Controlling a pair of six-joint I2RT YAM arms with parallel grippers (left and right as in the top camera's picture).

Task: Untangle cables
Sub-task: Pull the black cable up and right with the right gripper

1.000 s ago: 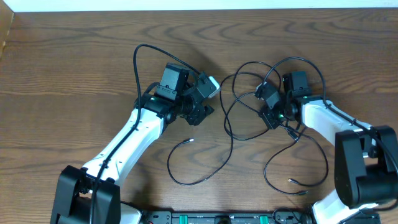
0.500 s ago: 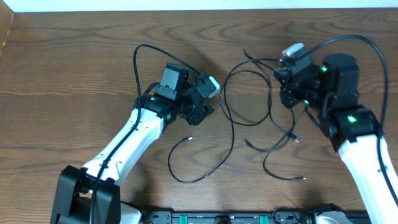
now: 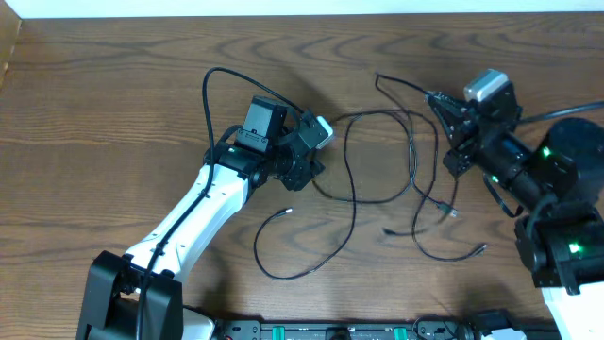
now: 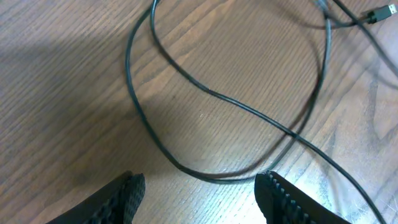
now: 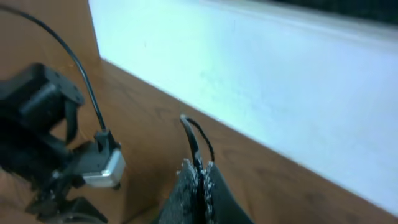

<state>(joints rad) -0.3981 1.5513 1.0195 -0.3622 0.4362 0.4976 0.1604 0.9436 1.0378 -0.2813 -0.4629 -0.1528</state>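
Thin black cables loop across grainy wood table. Right gripper is clamped on one, now lifted farther right. Left gripper has its fingers apart.

Looping cables clutter the table's middle; its left wood lies open.

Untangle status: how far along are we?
Early to mid. Done: no cord looks fully separated yet; one plug end lies free near the left arm. In hand: the right gripper is shut on a thin black cable, raised. The left gripper is open and empty over a loop. Left: the cables cross each other in several places between the arms.
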